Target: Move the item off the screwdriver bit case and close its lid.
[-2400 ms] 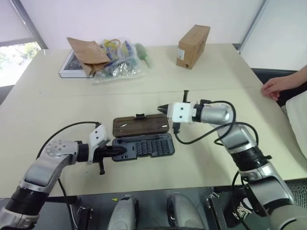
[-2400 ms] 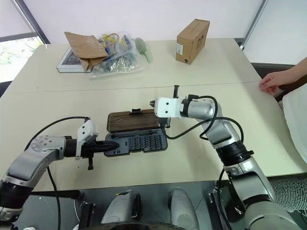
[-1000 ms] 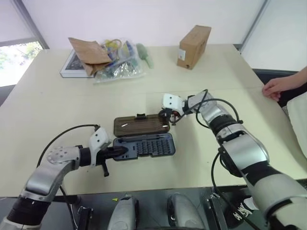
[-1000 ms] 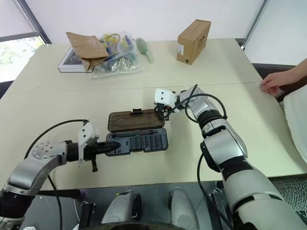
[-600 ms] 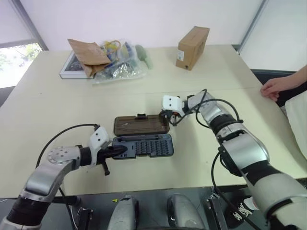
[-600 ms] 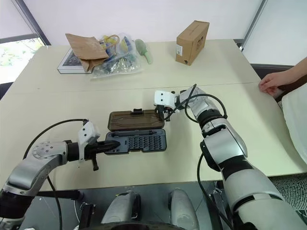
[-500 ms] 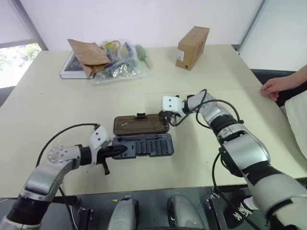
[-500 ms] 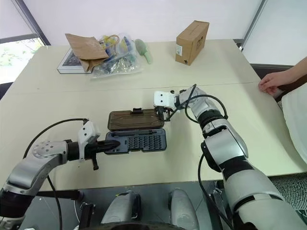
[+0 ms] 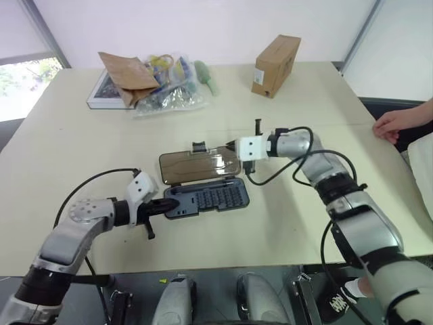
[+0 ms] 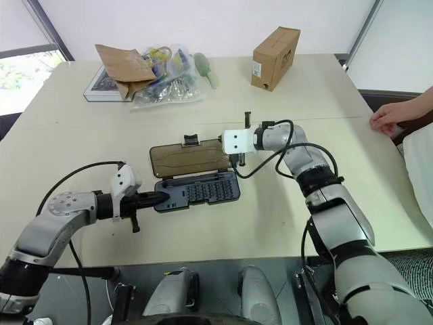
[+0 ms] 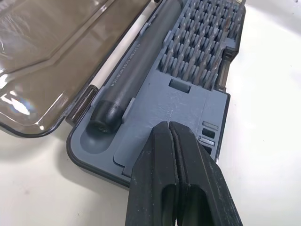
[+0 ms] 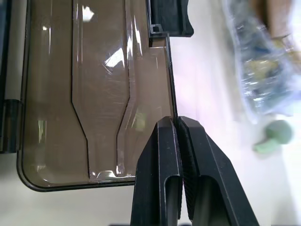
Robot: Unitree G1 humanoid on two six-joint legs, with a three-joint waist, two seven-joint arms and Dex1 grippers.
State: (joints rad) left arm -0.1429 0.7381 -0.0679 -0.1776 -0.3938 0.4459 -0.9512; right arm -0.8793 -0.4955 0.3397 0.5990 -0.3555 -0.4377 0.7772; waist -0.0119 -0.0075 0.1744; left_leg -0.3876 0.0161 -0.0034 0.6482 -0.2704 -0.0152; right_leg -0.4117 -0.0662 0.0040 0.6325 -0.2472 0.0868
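At frame centre, the lid [image 12: 99, 94] edge is pinched by the clenched right gripper [image 12: 178, 141]; the case tray [image 11: 188, 101] corner is pressed on by the clenched left gripper [image 11: 170, 141].

Across my tabletop [image 9: 81, 149], a cardboard box [image 9: 275, 66] is standing far off; a brown paper bag [image 9: 127, 70] is lying on clear plastic bags [image 9: 169, 91], and a person's hand [image 9: 399, 124] is resting at the edge.

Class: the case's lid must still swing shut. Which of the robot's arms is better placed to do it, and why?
Probably the right: the right gripper pinches the lid at its edge, while the left gripper presses on the tray.
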